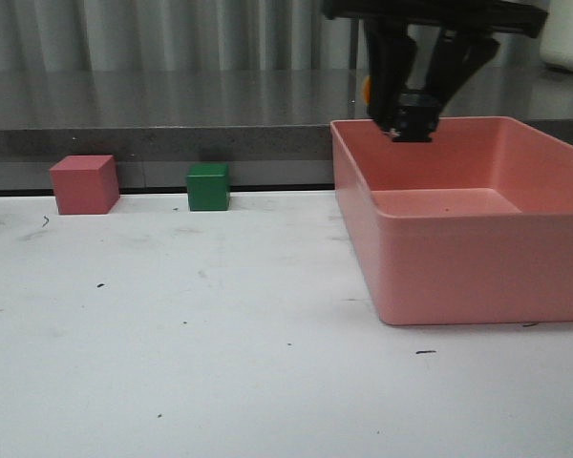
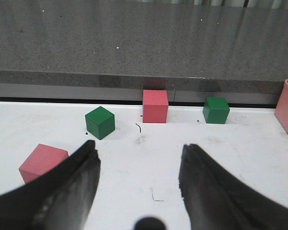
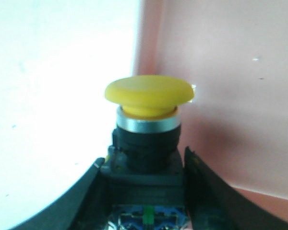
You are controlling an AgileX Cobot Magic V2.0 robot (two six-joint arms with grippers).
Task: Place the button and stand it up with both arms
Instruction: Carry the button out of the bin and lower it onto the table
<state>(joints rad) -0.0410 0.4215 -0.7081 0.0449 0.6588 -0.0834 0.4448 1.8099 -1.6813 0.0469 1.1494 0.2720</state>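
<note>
In the right wrist view the button [image 3: 149, 93] fills the middle: a round yellow cap over a silver ring, a black collar and a dark blocky base with bluish parts. My right gripper [image 3: 143, 159] is shut on that base, one finger on each side. In the front view the right gripper [image 1: 411, 128] hangs over the back left part of the pink bin [image 1: 458, 281], with a dark block between its tips; the cap is hard to make out there. My left gripper [image 2: 139, 146] is open and empty above the white table [image 2: 149, 172]. The front view does not show it.
A pink cube [image 1: 84, 184] and a green cube [image 1: 208, 186] stand along the table's back edge, under a grey ledge [image 1: 153, 141]. Ahead of the left gripper are a green cube [image 2: 100, 122], a pink cube [image 2: 155, 106], another green cube [image 2: 216, 110] and a nearer pink cube [image 2: 42, 163].
</note>
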